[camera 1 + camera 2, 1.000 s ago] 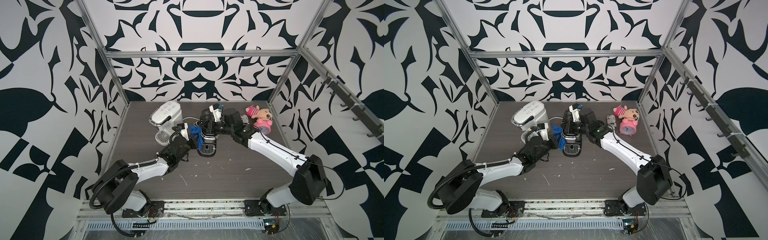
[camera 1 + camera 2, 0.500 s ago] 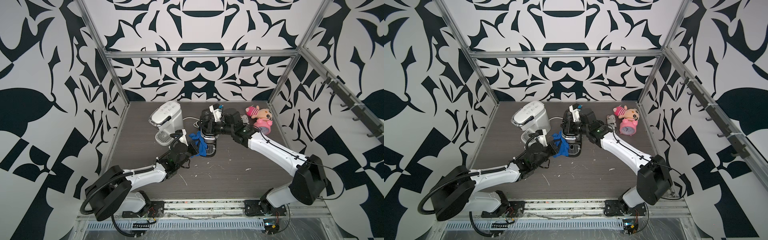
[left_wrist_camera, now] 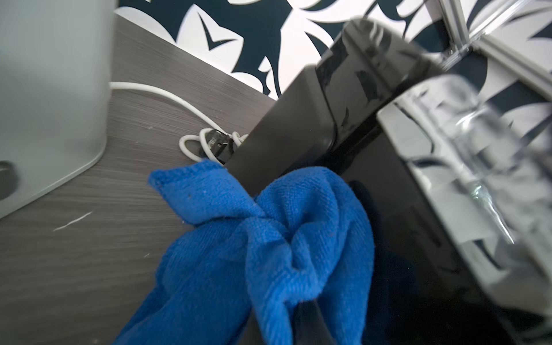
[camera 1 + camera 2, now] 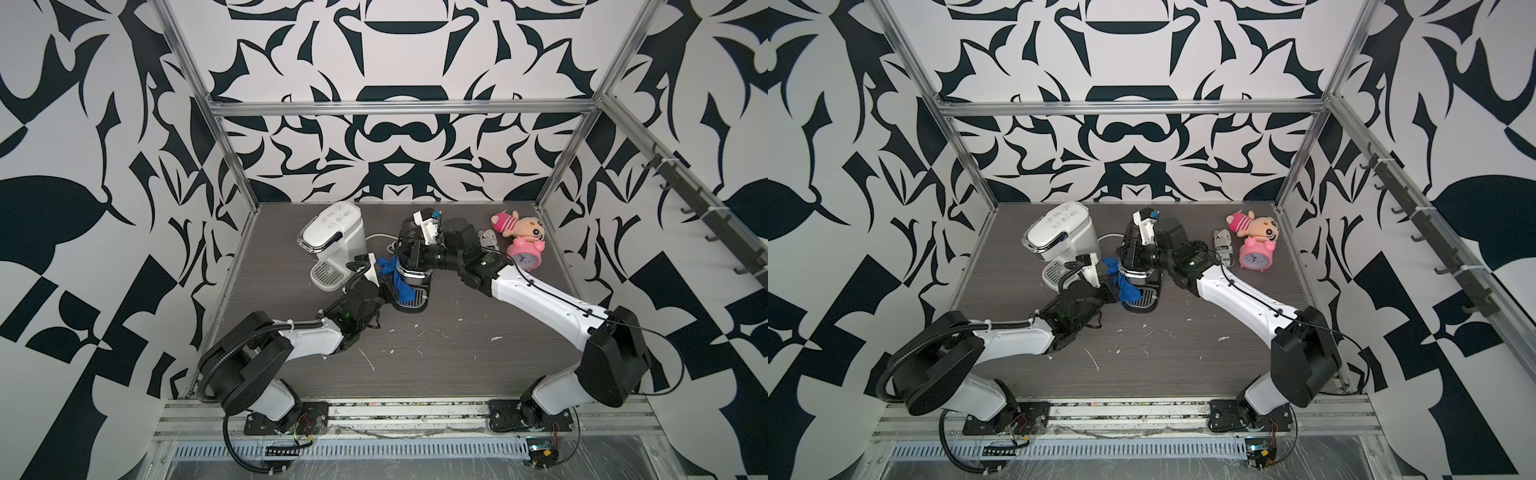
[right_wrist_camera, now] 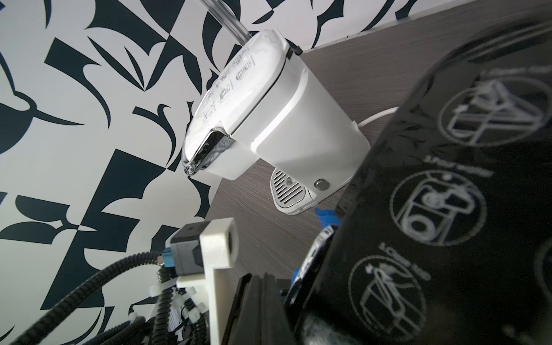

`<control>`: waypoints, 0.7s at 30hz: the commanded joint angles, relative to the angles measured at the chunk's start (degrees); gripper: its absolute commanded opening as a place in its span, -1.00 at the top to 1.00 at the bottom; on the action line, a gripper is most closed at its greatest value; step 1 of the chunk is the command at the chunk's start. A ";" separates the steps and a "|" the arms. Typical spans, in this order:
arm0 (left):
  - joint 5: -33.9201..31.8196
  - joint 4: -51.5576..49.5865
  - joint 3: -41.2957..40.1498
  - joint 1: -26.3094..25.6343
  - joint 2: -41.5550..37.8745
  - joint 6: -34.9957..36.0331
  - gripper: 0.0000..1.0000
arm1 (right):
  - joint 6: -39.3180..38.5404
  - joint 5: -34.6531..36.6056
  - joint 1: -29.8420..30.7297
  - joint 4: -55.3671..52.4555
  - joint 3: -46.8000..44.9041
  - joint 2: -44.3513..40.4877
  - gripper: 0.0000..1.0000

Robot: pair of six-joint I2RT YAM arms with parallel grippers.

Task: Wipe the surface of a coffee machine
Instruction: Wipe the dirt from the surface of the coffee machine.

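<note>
Blue cloth [image 3: 268,239] back up against black coffee machine [image 3: 418,254], left fingers [image 3: 310,325] clamped

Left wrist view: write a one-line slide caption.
Blue cloth bunched against the black coffee machine, white cord coiled alongside.

Cloth [image 4: 402,287] against the central coffee machine [image 4: 415,274], another coffee machine [image 4: 332,227] left of it, doll [image 4: 521,224] and clock [image 4: 525,255] right.

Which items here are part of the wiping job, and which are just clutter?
In the job:
blue cloth, gripped by left gripper
black coffee machine, right gripper against its top

Lying about:
white coffee machine
white cord
plush doll
pink alarm clock
printed packet
</note>
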 commanded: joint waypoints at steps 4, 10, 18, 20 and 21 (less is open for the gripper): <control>6.90 8.25 0.67 1.24 2.47 8.06 1.00 | -0.76 2.22 0.27 -13.19 -5.19 3.75 1.00; 9.14 9.98 0.49 3.98 1.88 11.24 1.00 | -0.73 2.46 0.27 -13.16 -6.89 2.78 1.00; 14.32 15.29 3.67 4.58 11.00 11.99 1.00 | -1.43 2.42 0.27 -13.59 -6.47 4.27 1.00; 14.96 18.05 3.37 4.58 14.19 9.77 1.00 | -1.63 2.59 0.27 -13.93 -6.17 3.88 1.00; 15.17 18.99 3.22 4.58 15.53 8.89 1.00 | -1.77 2.65 0.27 -14.14 -6.08 3.69 1.00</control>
